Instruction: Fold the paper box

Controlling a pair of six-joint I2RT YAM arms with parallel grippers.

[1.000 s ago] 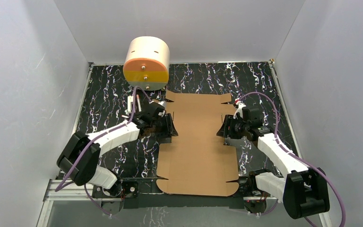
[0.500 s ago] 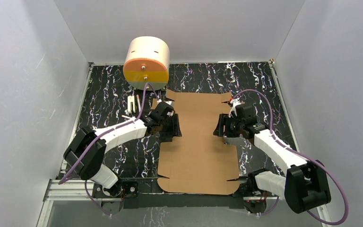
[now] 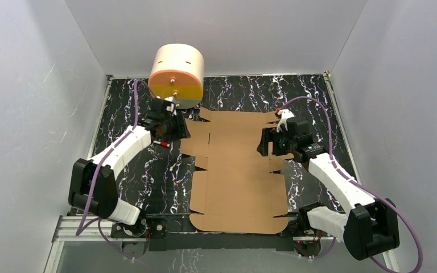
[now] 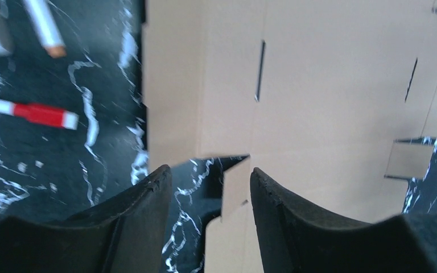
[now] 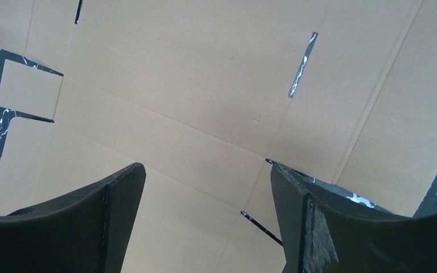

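Marbled table bears paper box; left gripper, right gripper gape.

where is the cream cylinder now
In the top view the cream cylinder stands at the back, left of centre, just beyond the far-left corner of the cardboard sheet.

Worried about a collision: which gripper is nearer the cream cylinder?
Left. The left gripper sits just in front of the cream cylinder; the right gripper is across the paper box, well off.

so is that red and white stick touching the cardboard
Apart. The left wrist view shows a strip of bare black table between the red and white stick and the paper box edge.
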